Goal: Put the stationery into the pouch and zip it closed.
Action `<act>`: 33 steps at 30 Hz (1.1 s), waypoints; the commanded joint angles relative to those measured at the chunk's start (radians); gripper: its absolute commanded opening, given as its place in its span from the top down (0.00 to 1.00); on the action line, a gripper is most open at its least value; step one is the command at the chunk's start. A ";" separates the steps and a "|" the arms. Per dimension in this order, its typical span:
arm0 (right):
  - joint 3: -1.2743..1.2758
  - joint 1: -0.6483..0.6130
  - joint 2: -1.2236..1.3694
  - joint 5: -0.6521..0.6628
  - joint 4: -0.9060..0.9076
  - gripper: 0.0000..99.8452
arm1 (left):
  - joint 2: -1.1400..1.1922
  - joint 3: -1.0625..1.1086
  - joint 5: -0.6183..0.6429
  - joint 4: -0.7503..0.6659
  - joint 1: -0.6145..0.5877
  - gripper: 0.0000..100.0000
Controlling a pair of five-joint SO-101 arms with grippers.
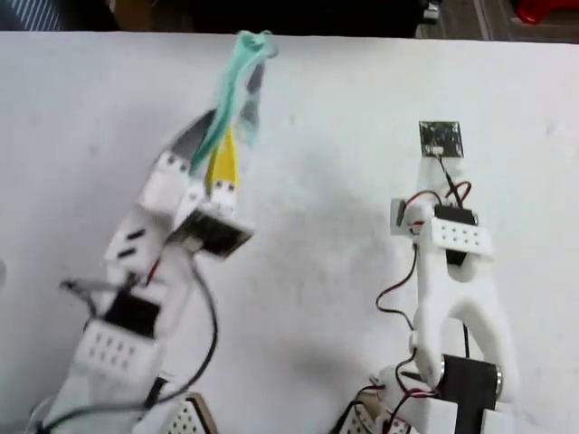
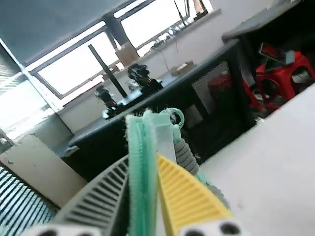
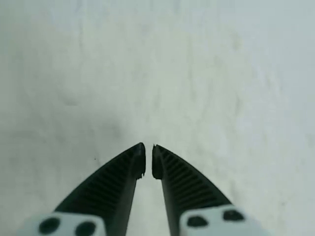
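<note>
Left gripper (image 1: 217,137) clenched on the teal pouch (image 1: 241,68), which it holds up off the table (image 1: 353,81); right gripper (image 3: 148,160) pinched together, empty, over bare tabletop.
Looks like the zip step: clamp hard beside the zip end to tension the limp fabric, take the small ring pull (image 2: 175,117) with the right, drag along the toothed edge. Pads are ridged plastic.

The pouch (image 1: 237,86) is a slim, mint-green fabric case, pinched edge-on in the left gripper (image 1: 220,131) between one grey finger and one yellow. It reaches well past the fingertips. Its zip teeth (image 2: 141,162) run along the edge nearest the gripper, and a small ring pull (image 2: 175,116) sits at the far end.
</note>
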 commanded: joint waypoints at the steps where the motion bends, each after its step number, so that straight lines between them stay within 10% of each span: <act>1: 0.008 -0.005 -0.004 -0.008 -0.059 0.98 | 0.298 -0.123 -0.025 -0.124 0.133 0.98; 9: 0.000 0.096 -0.004 -0.015 -0.084 0.98 | 0.693 -0.146 -0.025 -0.121 0.367 0.96; 13: 0.000 0.096 -0.004 -0.015 -0.079 0.98 | 0.803 -0.192 0.133 -0.037 0.395 0.80; 22: 0.000 0.096 -0.004 -0.015 -0.081 0.98 | 0.653 -0.488 0.425 0.692 0.441 0.73; 33: 0.000 0.096 -0.004 -0.015 -0.081 0.98 | 0.616 -0.569 0.354 0.922 0.588 0.72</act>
